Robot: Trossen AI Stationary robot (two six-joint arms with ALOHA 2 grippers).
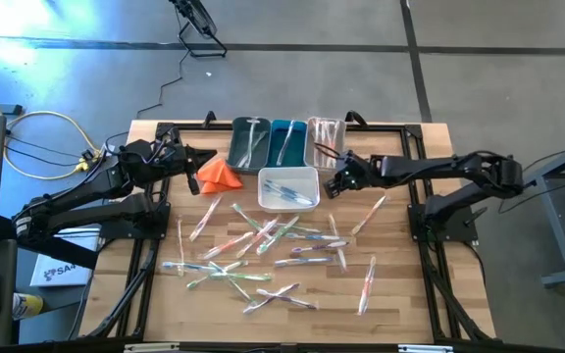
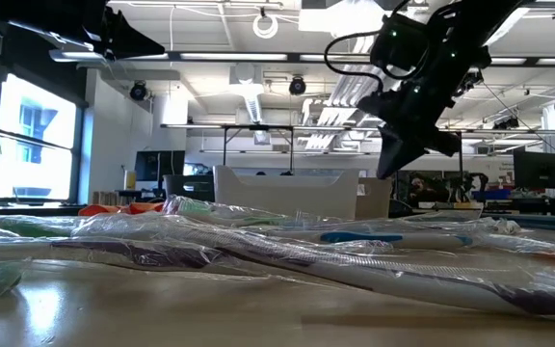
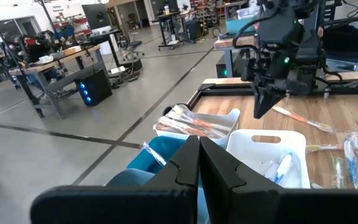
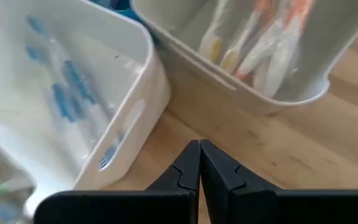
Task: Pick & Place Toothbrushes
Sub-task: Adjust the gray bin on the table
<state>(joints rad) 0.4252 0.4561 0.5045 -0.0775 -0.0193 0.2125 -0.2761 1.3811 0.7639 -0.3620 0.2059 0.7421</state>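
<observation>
The left gripper (image 1: 207, 155), closed and empty, hovers near the worktop's rear-left corner. Toothbrushes (image 1: 263, 250) lie scattered across the worktop's middle, some in bins (image 1: 288, 188) at the rear edge. The right gripper (image 1: 330, 186), closed and empty, hangs beside the white bin.

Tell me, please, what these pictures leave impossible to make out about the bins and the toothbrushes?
- High view: the number of toothbrushes in the heap; they overlap and are too small.
- Low view: the inside of the white bin; its wall and the wrapped brushes in front hide it.
- Right wrist view: the far end of the clear bin, cut off by the edge.
- Left wrist view: the teal bin, mostly behind the shut left gripper.
</observation>
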